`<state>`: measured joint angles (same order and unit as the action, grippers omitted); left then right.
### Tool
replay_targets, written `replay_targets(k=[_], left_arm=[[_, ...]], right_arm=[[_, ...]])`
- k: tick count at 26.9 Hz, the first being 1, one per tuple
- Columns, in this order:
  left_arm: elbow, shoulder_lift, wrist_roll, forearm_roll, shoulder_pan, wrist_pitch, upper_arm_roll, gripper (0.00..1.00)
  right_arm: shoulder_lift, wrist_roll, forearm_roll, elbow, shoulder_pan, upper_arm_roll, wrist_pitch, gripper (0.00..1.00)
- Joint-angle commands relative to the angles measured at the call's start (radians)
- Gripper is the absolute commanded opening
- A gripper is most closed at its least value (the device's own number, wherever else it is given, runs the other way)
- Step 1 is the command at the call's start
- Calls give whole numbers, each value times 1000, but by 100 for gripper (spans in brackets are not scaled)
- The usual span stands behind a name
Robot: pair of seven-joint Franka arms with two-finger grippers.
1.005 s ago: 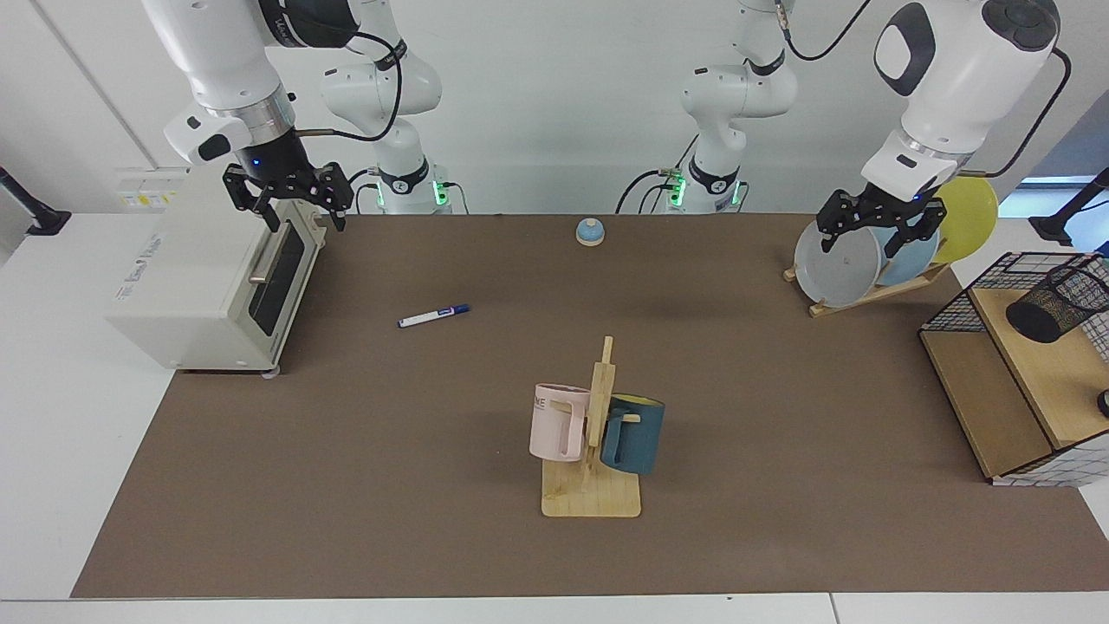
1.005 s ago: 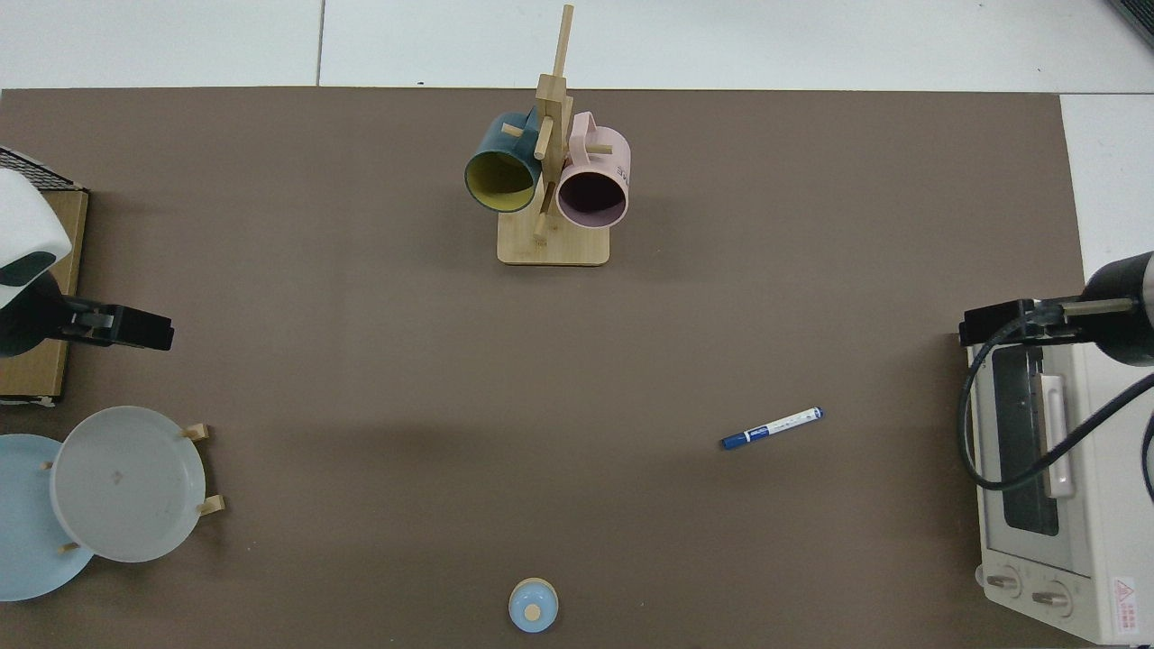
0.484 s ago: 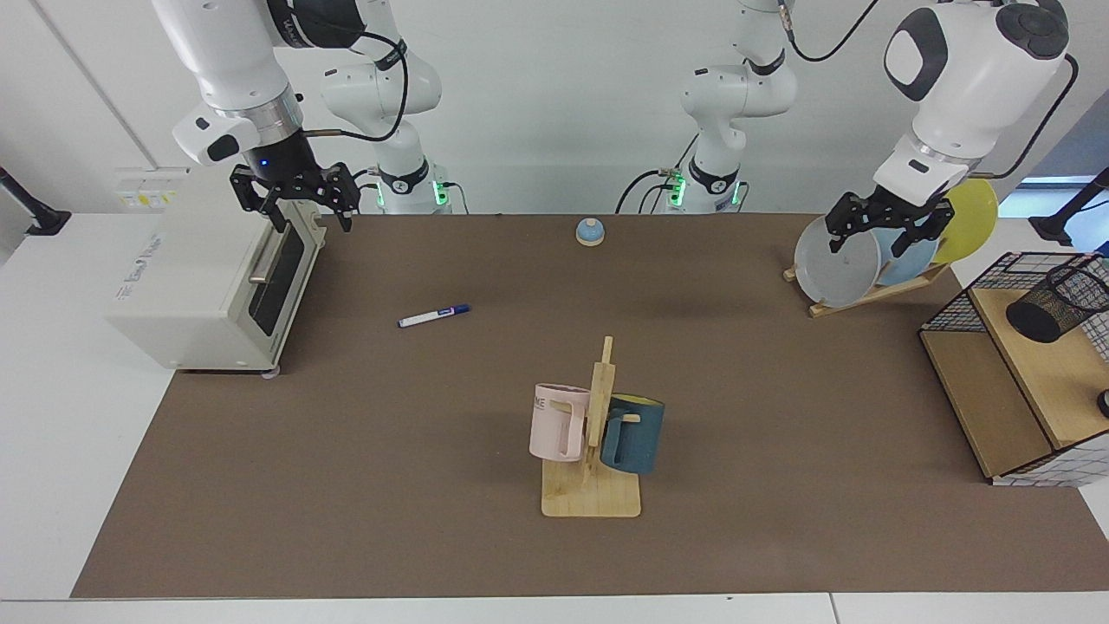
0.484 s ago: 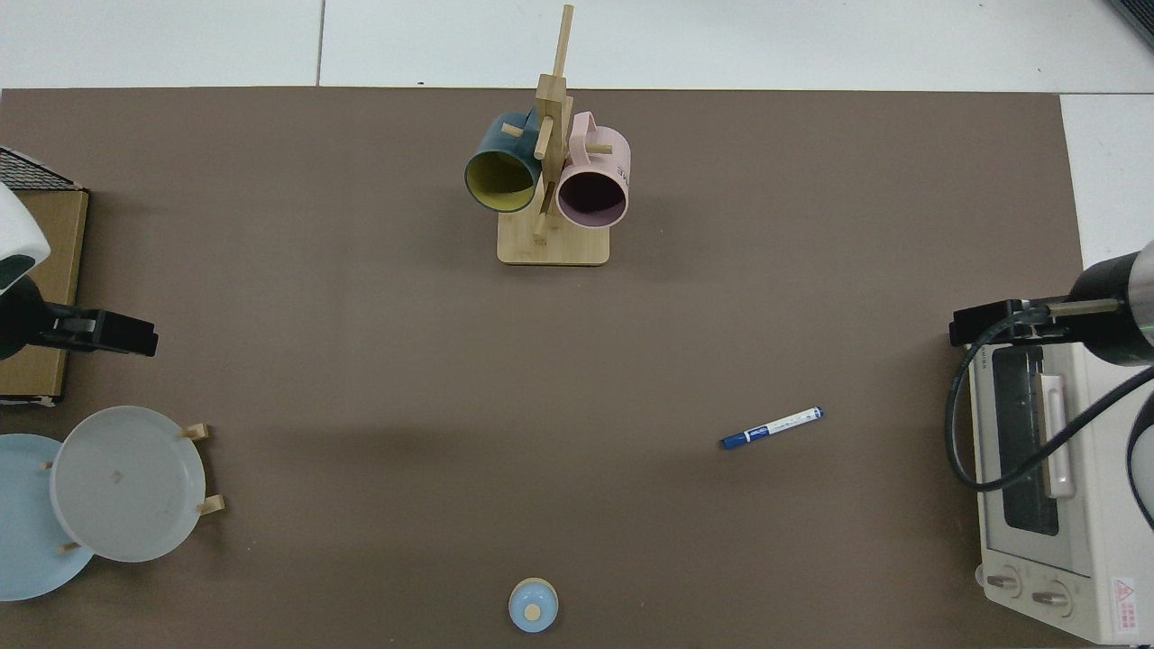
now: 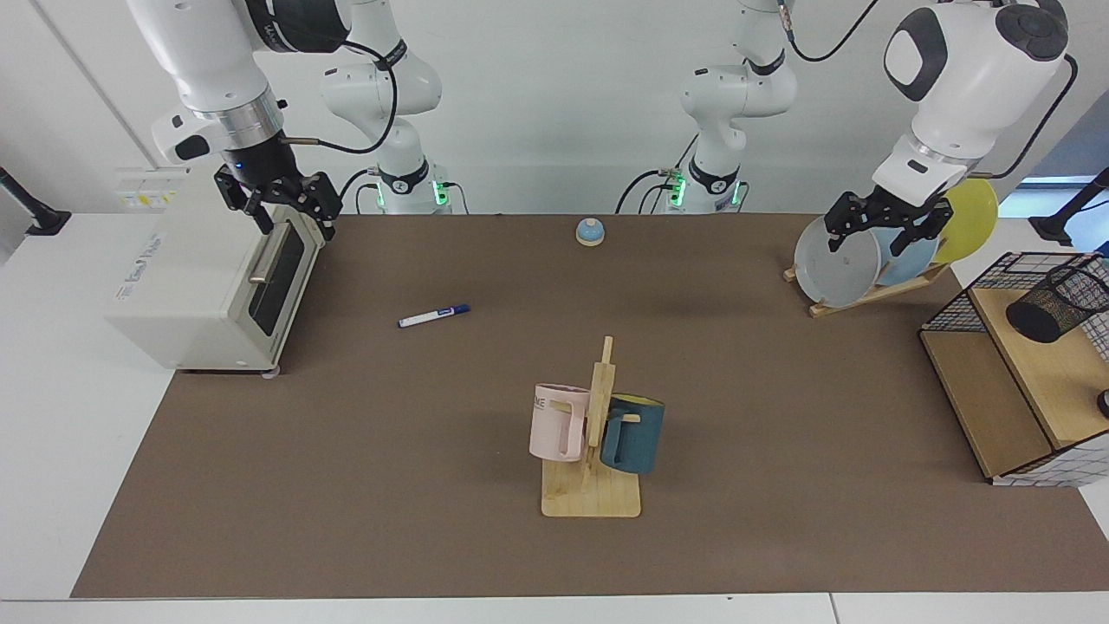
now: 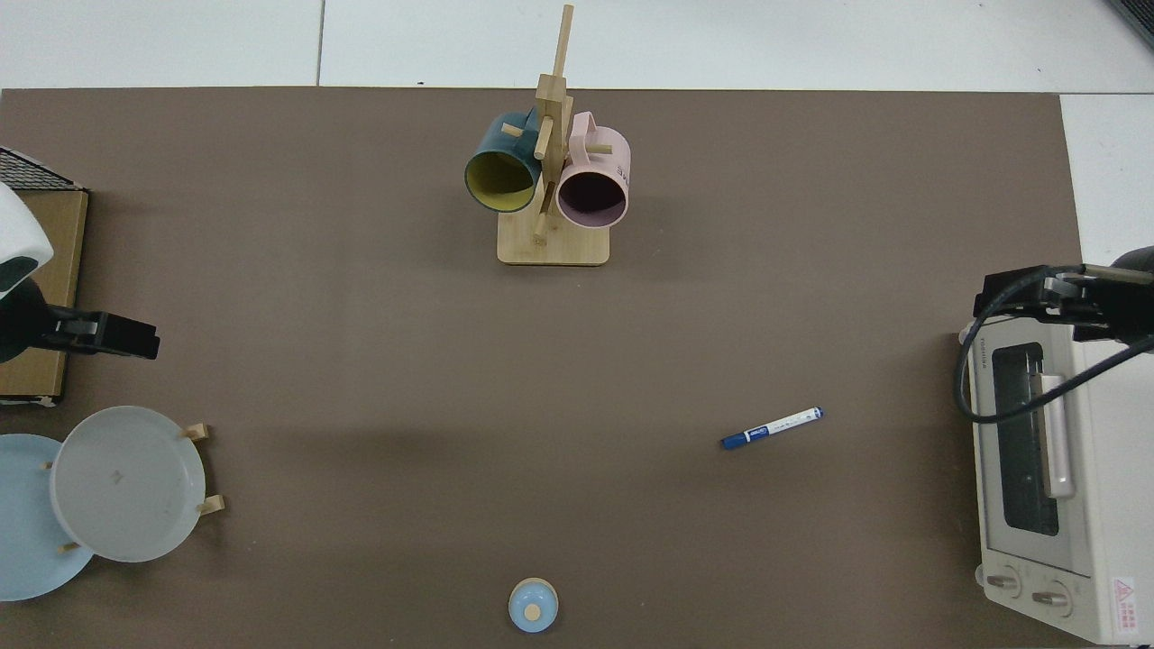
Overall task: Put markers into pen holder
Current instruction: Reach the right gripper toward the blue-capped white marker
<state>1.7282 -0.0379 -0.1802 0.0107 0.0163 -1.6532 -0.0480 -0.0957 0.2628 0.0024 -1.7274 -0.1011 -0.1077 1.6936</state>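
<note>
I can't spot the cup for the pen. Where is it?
In the facing view the pen holder stands upright on the wooden shelf of the wire basket at the far right edge, beyond the plate rack, far from the marker.

lab | two Franka arms [image 5: 217,69]; staged brown table [image 5: 780,520]

The toaster oven [image 6: 1037,469] carries "TOSHIBA" along its door's edge in the top view. The pink mug [image 5: 559,422] shows the letters "ME". The marker's [image 5: 433,315] label is too small to read.
</note>
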Motion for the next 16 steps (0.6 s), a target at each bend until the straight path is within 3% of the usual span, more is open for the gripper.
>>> replay_targets(k=[1,7,16], left_arm=[[14,-14,-5,11,-7,7,7,100],[16,-17,-5,12,-7,9,7,100],[16,-16,-9,12,-7,3,7,100]], right_arm=[[-35,226,22,-90,1,10,50,100],[-55,455,24,-172,-38,22,54,100],[-49,978,28,-290,-161,23,92,100]])
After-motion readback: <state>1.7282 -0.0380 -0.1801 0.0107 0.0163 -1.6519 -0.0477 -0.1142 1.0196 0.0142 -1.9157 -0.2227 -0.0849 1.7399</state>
